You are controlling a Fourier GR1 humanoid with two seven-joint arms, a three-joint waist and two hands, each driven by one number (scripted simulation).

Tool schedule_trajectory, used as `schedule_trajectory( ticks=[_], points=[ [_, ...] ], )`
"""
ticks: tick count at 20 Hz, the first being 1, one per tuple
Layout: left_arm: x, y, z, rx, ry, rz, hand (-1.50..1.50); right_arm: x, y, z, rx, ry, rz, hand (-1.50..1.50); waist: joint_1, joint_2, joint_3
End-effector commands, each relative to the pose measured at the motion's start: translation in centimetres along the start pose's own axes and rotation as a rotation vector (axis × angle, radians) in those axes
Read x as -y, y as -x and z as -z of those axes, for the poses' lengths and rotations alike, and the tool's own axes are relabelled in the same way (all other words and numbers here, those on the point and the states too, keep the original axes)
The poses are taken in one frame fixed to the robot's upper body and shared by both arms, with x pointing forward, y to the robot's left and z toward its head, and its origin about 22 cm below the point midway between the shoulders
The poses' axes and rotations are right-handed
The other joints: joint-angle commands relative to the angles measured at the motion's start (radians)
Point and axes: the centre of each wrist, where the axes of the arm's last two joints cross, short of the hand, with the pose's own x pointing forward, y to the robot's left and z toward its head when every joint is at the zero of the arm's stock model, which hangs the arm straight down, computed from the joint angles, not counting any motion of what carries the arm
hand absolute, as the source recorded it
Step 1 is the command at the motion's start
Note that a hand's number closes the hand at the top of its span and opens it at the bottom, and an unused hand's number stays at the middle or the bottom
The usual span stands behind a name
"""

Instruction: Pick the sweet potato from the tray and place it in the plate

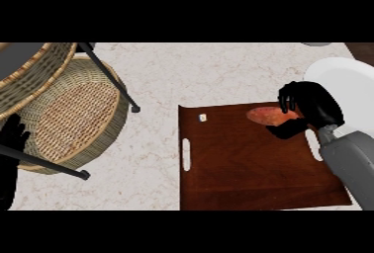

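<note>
We are curling our right hand [310, 106] round the sweet potato [264, 116] on the tray [248, 168]; our left hand [11, 141] is resting spread at left; the tray's white tag [203, 117] is unreadable.

You have on the counter [219, 74]: wicker basket [73, 118] at left; tray [248, 173] to its right; sweet potato [263, 115] on the tray's far right part; plate [345, 79] beyond that corner.

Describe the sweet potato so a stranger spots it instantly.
Find the dark wooden tray right of centre. At its far right corner, beside the white plate, lies the sweet potato, with the right hand curled round it. It is the only orange, oval thing there.
</note>
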Motion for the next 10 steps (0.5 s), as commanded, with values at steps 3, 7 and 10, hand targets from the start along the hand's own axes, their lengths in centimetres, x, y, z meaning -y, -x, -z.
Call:
schedule_trajectory(
  ticks=[3, 7, 10],
  points=[
    [4.0, 2.3, -0.4, -0.145, 0.170, -0.090, 0.00, 4.9, 0.2, 0.2, 0.037, 0.286, 0.061, 1.50, -0.034, 0.013, -0.036],
    [4.4, 2.2, -0.4, -0.131, 0.159, -0.100, 0.00, 8.5, 2.0, -0.2, -0.018, 0.464, 0.060, 1.50, -0.045, 0.016, -0.036],
    [5.1, 2.2, -0.7, -0.133, 0.176, -0.099, 0.00, 8.2, 3.3, -0.4, -0.097, 0.469, 0.084, 1.50, -0.038, 0.019, -0.036]
  ],
)
